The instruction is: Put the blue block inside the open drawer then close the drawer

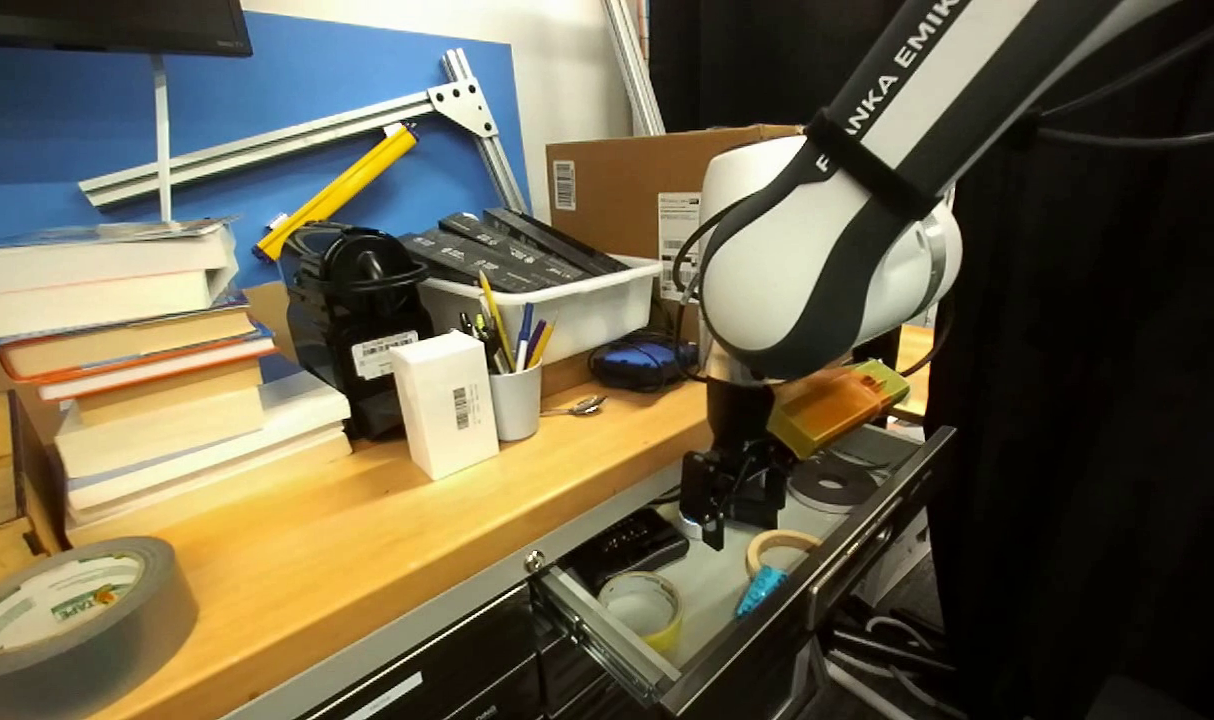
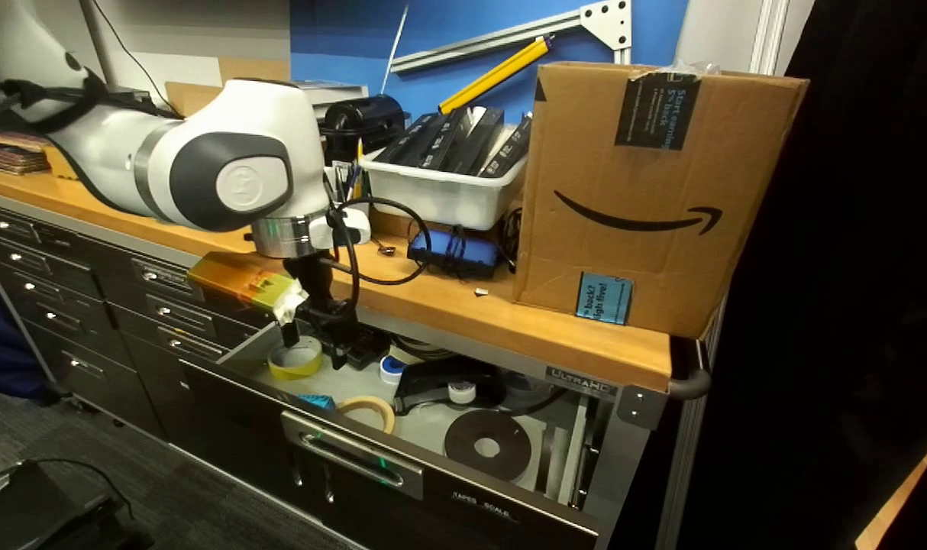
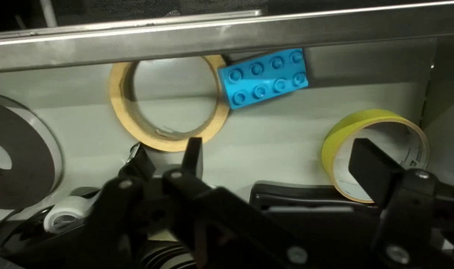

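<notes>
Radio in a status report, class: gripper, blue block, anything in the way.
Gripper open, empty, over the open drawer. Blue block inside, beside the tan tape roll. Gripper itself may hinder closing.

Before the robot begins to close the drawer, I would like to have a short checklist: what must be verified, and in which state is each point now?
1. Blue block inside the drawer: ok; it lies near the front wall.
2. Blue block lying flat: cannot tell; one end meets the edge of the beige tape roll and may rest on it.
3. Tool holding nothing: ok; its jaws stand apart.
4. Tool clear of the drawer: not ok; in both exterior views it reaches down over or into it.
5. Handle uncovered: ok, in an exterior view.
6. Yellow tape roll low enough to pass under the worktop: cannot tell.
</notes>
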Available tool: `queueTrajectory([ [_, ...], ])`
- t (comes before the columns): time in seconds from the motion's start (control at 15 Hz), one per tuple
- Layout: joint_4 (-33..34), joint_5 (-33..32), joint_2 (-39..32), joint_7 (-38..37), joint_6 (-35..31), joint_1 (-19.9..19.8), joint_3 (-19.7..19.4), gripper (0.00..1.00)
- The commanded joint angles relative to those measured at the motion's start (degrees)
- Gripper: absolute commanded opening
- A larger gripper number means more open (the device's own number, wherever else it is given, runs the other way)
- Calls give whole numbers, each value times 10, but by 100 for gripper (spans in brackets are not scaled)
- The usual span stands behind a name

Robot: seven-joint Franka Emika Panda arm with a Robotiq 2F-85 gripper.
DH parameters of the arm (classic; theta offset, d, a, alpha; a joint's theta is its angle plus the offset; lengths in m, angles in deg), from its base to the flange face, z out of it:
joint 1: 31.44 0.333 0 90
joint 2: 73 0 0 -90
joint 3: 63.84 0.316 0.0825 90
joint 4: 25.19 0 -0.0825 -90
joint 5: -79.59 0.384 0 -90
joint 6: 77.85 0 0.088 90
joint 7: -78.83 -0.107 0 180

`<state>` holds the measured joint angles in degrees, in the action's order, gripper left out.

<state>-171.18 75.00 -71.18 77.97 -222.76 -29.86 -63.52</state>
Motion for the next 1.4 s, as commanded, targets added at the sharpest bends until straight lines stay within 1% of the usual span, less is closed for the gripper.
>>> queueTrajectory([
  [0.0, -34, 48, 47, 82, 15, -11, -12, 100],
  [0.07, -37, 53, 54, 107, 43, -14, -16, 100],
  [0.2, -35, 40, 54, 145, 126, -22, -26, 100],
  [0.33, -23, 33, 32, 167, 201, -29, -35, 100],
  [0.47, -17, 27, 4, 176, 233, -36, -40, 100],
  [0.6, -15, 29, -28, 161, 226, -40, -41, 100],
  [0.73, -18, 50, -60, 111, 158, -44, -40, 100],
  [0.93, -23, 81, -88, 77, 37, -45, -35, 100],
  [1.2, -25, 139, -86, 59, -54, -38, -17, 100],
  [1.33, -18, 129, -91, 19, -115, -23, -8, 100],
])
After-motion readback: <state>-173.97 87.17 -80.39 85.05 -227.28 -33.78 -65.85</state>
